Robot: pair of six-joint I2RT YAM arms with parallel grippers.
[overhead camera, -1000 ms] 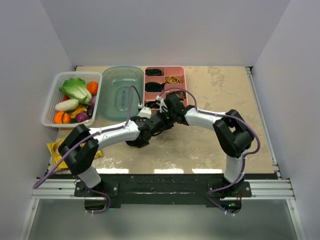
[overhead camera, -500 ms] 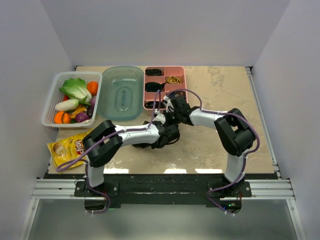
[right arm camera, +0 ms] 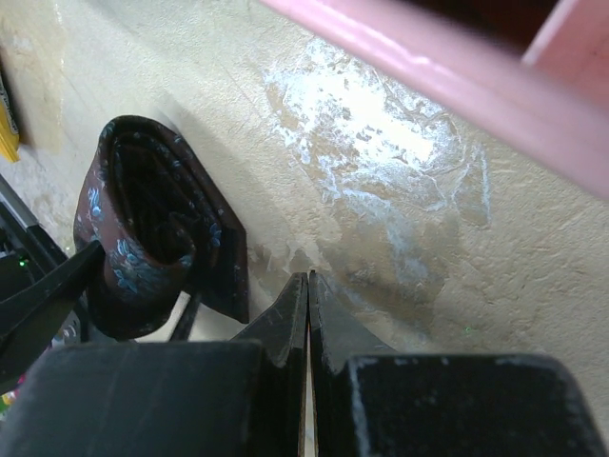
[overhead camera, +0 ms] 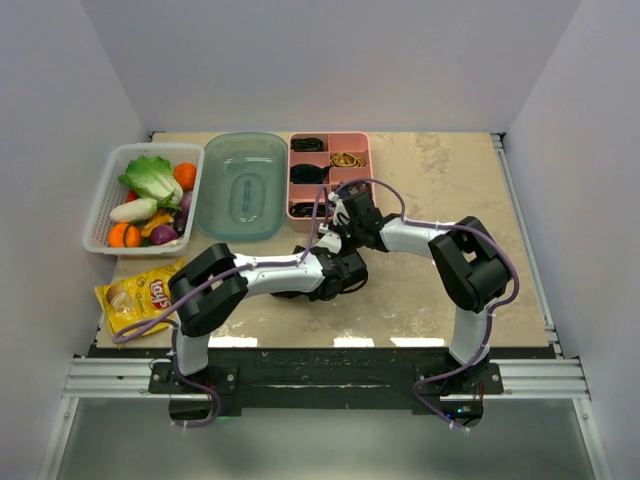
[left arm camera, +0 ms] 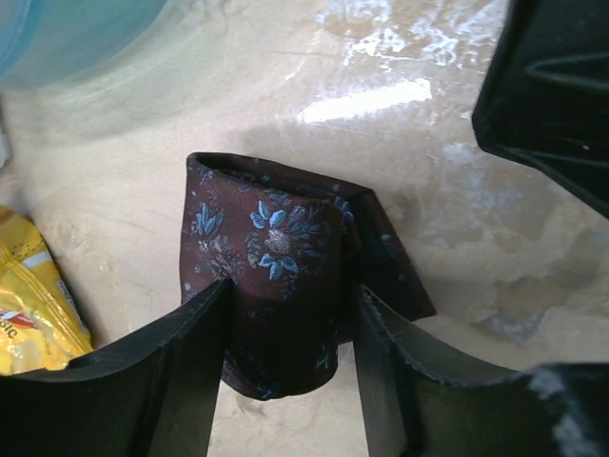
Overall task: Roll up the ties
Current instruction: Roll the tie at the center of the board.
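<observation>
One yellow snack bag (overhead camera: 135, 295) out left, its Lay's logo readable. One brown floral tie (left arm camera: 276, 238), rolled up on the desk (left arm camera: 447, 219), between the open fingers of the left end effector (left arm camera: 293, 288). Right end effector (right arm camera: 307, 278) pressed together, close by.

Rolled tie (left arm camera: 276, 276) on table (left arm camera: 285, 105), (tray (right arm camera: 428, 86) behind)

Open passage is left over the table (overhead camera: 450, 180) on its bare right half. The middle is crowded by the left gripper (left arm camera: 293, 286) and right gripper (right arm camera: 307, 281) at the rolled tie (left arm camera: 276, 238), with the pink tray (right arm camera: 447, 76) just behind. The left is blocked by the container (overhead camera: 240, 185), basket (overhead camera: 100, 205) and chip bag (overhead camera: 140, 295).
</observation>
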